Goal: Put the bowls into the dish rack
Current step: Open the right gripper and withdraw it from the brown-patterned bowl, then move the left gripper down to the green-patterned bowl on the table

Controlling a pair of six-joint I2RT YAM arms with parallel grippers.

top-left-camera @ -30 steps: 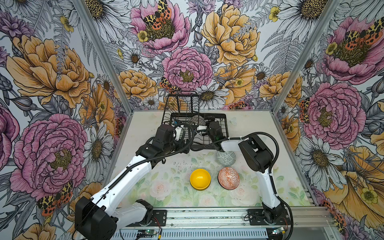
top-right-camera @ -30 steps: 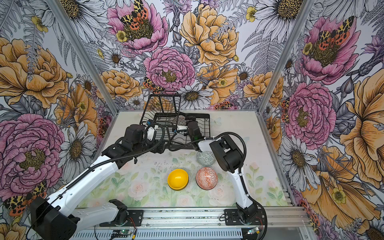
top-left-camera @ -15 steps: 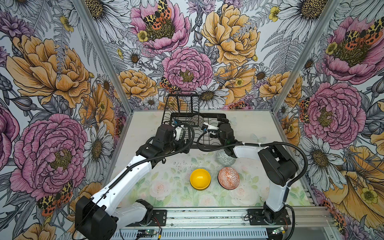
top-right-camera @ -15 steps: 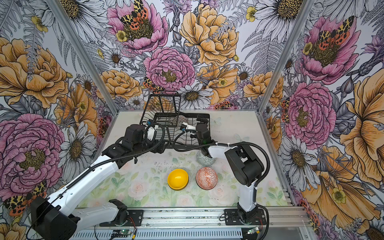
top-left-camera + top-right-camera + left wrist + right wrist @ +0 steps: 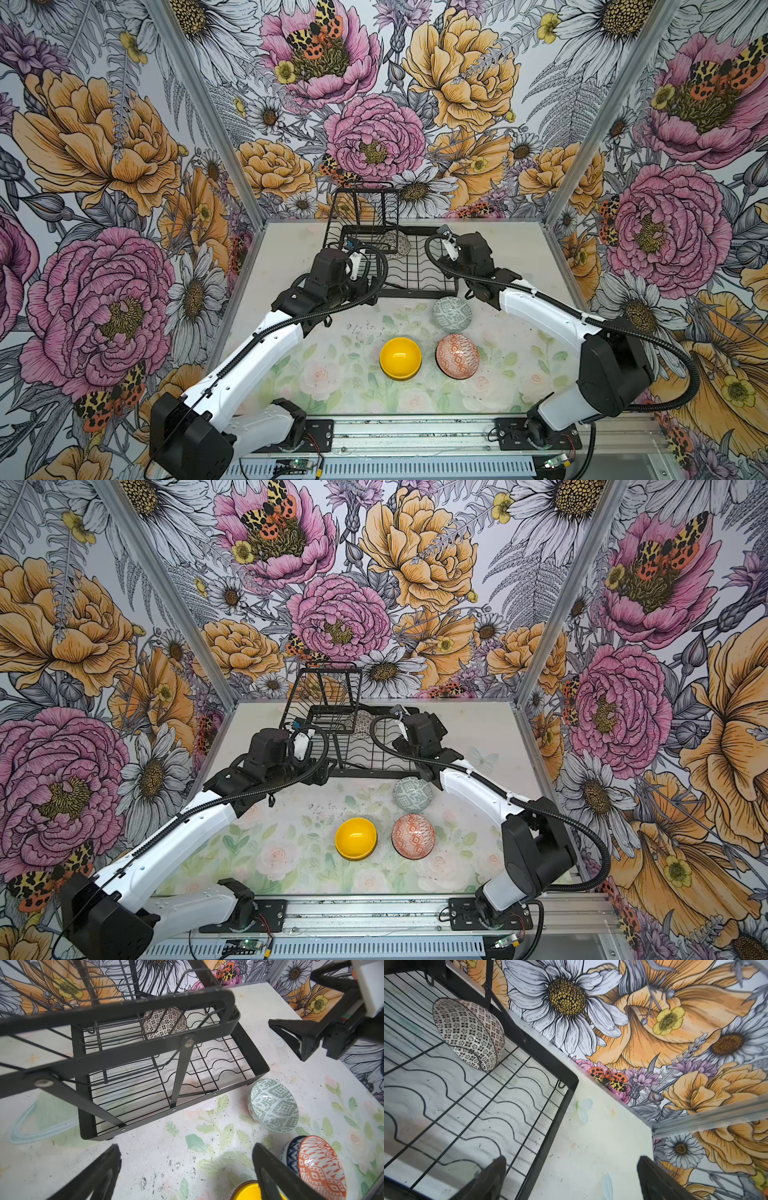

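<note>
Left wrist view: left gripper (image 5: 186, 1147) jaws apart, empty; rack (image 5: 252, 1049) just ahead, black-white bowl (image 5: 164, 1022) tilted at its far end. Right gripper (image 5: 571, 1158) spread, empty, over rack corner. Green bowl (image 5: 274, 1105) outside rack.

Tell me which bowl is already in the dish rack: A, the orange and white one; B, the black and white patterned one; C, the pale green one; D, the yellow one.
B: the black-white patterned bowl lies tilted in the dish rack, while the yellow bowl, orange-white bowl and pale green bowl sit on the table.
</note>
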